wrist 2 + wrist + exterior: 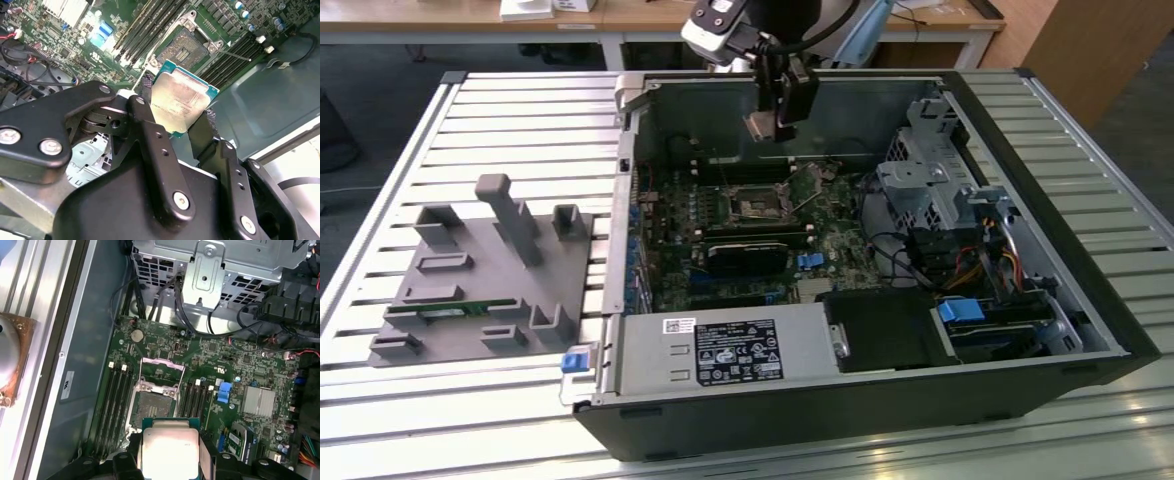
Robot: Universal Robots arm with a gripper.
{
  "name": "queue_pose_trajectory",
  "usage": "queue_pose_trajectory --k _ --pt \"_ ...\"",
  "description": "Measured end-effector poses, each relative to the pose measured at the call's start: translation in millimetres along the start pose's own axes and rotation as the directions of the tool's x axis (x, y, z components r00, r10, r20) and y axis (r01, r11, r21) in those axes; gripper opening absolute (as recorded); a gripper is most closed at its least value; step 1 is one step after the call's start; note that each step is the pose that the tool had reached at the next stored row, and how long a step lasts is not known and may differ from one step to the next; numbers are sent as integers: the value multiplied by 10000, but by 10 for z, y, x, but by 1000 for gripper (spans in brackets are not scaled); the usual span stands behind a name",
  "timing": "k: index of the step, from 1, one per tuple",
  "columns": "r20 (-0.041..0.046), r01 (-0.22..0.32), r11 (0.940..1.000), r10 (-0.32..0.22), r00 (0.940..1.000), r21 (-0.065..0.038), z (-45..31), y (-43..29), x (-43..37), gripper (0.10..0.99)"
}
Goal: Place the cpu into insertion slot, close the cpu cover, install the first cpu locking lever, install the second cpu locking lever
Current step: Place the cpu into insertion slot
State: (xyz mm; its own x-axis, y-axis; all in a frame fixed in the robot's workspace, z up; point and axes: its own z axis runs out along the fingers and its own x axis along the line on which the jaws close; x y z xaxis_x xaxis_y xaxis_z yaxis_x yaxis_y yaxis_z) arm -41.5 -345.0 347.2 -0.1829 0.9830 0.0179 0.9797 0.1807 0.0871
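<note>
- Fingers (pixel 150 135) of the gripper (pixel 172 112) are clenched on two opposite edges of the cpu (pixel 182 97); its silver face shows in both wrist views
- cpu hangs in the air over the open computer case (pixel 854 410), clear of the motherboard (pixel 225 355) below it
- insertion slot (pixel 150 407) lies bare with its dark centre exposed; rows of memory slots (pixel 116 400) flank it on either side
- cpu cover (pixel 160 361) is swung up off the slot, hinged at the slot's right edge in the exterior view
- case rests on the slatted counter (pixel 520 120); a grey fixture block (pixel 480 290) sits beside it, on the exterior view's left
</note>
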Motion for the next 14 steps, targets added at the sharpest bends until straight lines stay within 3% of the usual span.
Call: queue_pose_trajectory --k 9,14 --pt "28 -315 9995 315 9995 -7 8 0 0 541" --pt "78 -804 9968 804 9967 -16 27 -2 0 541"
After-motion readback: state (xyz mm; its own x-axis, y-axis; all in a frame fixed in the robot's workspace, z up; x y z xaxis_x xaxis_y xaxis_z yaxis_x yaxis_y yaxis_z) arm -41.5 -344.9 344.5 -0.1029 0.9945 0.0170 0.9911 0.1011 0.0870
